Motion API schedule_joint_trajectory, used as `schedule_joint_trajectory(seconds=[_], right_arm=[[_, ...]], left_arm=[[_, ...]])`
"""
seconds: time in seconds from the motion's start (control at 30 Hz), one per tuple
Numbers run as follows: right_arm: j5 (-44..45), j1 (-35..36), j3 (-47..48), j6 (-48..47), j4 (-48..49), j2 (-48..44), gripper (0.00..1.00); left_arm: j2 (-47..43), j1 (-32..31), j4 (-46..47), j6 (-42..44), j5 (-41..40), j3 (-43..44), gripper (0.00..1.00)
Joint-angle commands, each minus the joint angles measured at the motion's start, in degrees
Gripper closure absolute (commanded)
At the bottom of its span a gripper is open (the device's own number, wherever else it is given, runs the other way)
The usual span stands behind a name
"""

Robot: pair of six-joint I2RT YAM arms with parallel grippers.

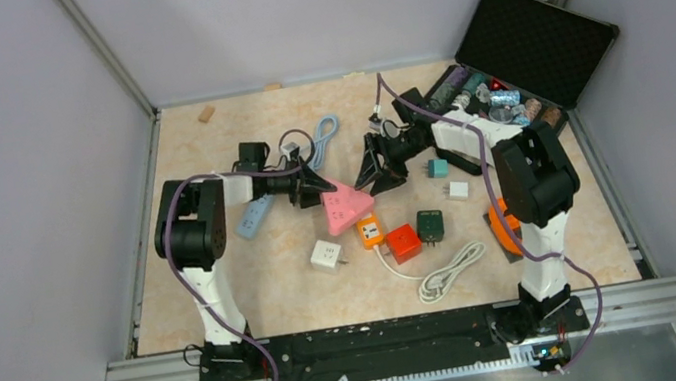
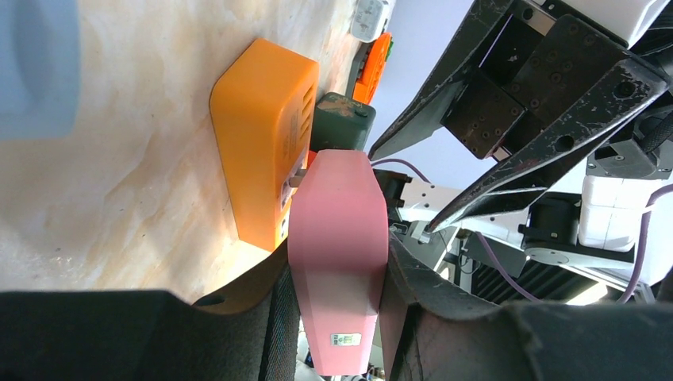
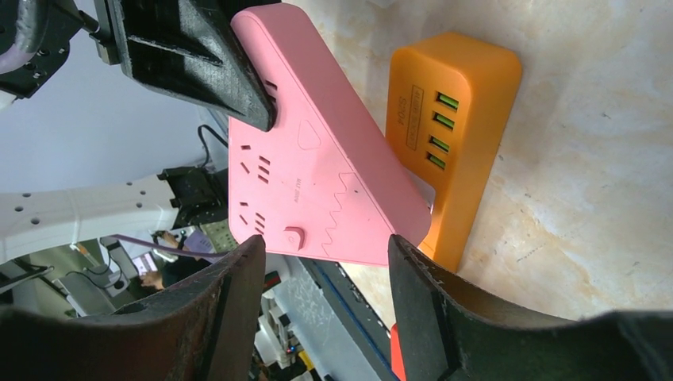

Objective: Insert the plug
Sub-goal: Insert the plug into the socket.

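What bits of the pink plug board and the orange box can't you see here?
- Right wrist view: socket face of the orange charger, partly hidden behind the pink power strip.
- Left wrist view: the strip's socket face, seen edge-on; the left gripper's fingers cover its sides.
- Left wrist view: a blue object, blurred, cut by the edge.
- Top view: the black case's contents, too small.

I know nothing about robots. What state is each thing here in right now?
left gripper, shut on pink socket block
right gripper, open, gripping nothing
pink socket block, held, visible sockets empty
orange charger, lying flat, green ports empty
black case, lid open
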Motion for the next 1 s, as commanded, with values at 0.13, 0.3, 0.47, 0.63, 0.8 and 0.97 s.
schedule_joint_trajectory(seconds=[0.13,0.3,0.47,0.63,0.8,0.97], right_arm=[[-1.29,0.08,-0.97,0.09,1.37,-2.21,0.47],[-1.50,0.10,-1.28,-0.12,1.32,-2.38,0.44],[-1.37,0.14,-1.22,-0.40,1.39,-2.73,0.35],[-1.63,0.24,-1.14,-0.38,1.49,-2.60,0.36],[-2.05,0.21,-1.72,-0.09,1.87,-2.51,0.41],[-2.59,0.23,-2.07,0.46,2.29,-2.27,0.47]], left_arm=[[-3.70,0.33,3.42,-0.78,1.42,-0.15,1.00],[-5.07,0.42,2.92,-1.57,1.53,0.64,1.00],[-6.64,0.42,14.31,-11.20,1.44,-2.04,1.00],[-6.78,0.42,17.16,-13.00,1.53,-3.26,1.00],[-7.48,0.42,19.19,-13.95,1.90,-4.77,1.00],[-8.39,0.42,19.63,-13.81,1.71,-5.75,1.00]])
